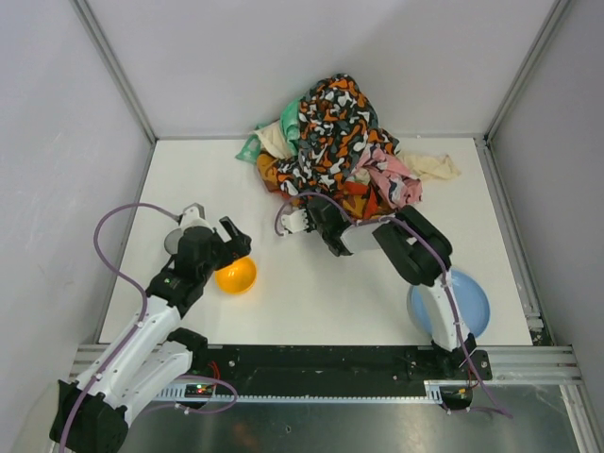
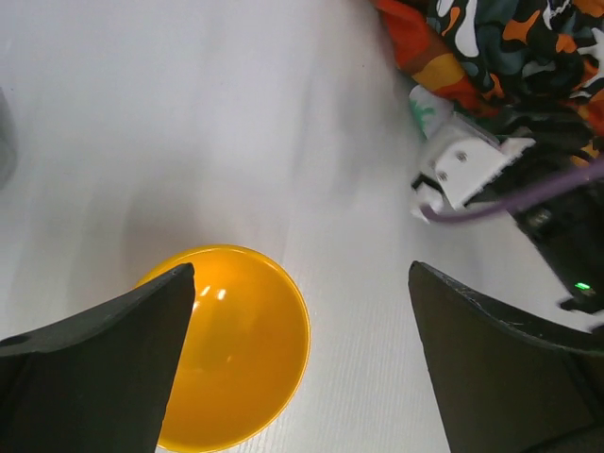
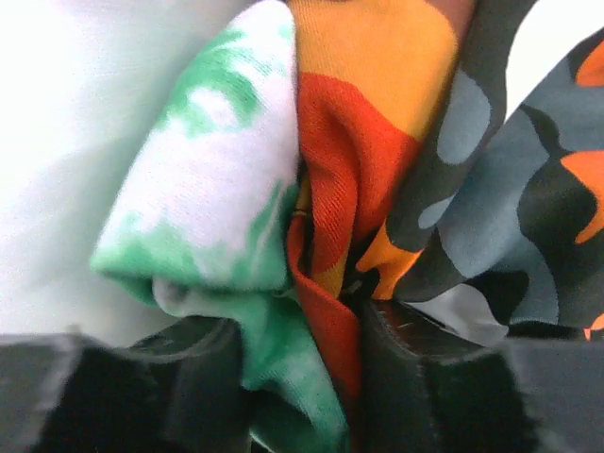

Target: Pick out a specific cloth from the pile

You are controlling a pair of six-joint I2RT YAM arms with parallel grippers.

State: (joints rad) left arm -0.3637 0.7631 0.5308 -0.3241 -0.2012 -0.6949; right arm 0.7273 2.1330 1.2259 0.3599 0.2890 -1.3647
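While the left claw (image 2: pixel 300 274) hangs spread wide above an orange bowl (image 1: pixel 236 275) at lower left, the right claw (image 3: pixel 297 373) seemingly pinches green-white and red-orange folds (image 3: pixel 307 245) of the pile (image 1: pixel 330 142), upper centre; the black cloth cannot be made out there.

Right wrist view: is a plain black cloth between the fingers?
No, only a green-white fold and an orange-red fold sit between the fingers.

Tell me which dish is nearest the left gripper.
The orange bowl, right below the open left gripper; the blue plate lies far off to the right.
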